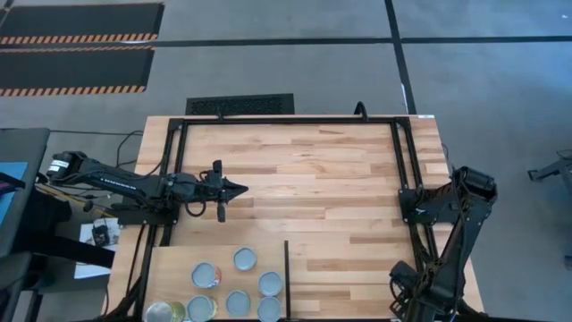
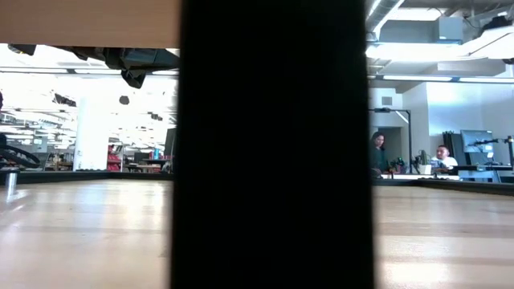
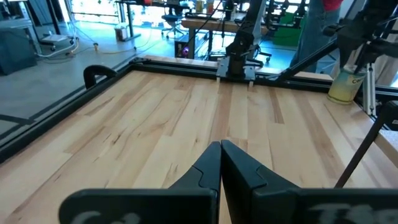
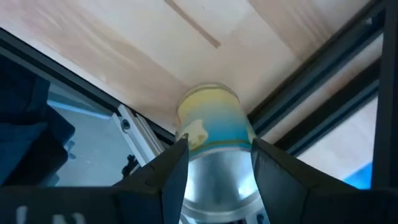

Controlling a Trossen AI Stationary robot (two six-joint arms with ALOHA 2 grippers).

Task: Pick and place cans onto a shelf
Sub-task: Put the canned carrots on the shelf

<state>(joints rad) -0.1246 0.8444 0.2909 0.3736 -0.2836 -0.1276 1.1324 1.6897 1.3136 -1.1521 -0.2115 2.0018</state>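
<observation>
can at right gripper: cylinder (image 4: 211,134), bare silvery metal on the half nearer the camera, label banded blue then pale yellow toward the far end, small cream patch on the label edge.
right gripper: (image 4: 214,165) fingers apart, one dark finger (image 4: 168,171) along each side of that can; cannot tell whether the pads touch the metal or sit just off it.
can location: both wrist views, at the table's black frame rail (image 4: 298,106) with pale wood beyond; in the high view the right arm (image 1: 456,233) folds down at the near right corner and its gripper cannot be made out there.
shelf: pale plain panel (image 1: 179,258) at the near left of the table (image 1: 322,179), thin dark divider (image 1: 287,277) on its right edge.
cans on shelf: seven, clustered; five silvery-grey tops, e.g. (image 1: 245,259), one with a red-orange label (image 1: 205,275), one wider yellow-green one (image 1: 164,313) at the near left corner.
left gripper: (image 1: 239,189) fingers pressed together, holds nothing, over bare wood beyond the shelf, well apart from the cans.
obstruction: low view mostly blocked by a wide black upright (image 2: 273,144); people (image 2: 377,154) far off in the room behind.
</observation>
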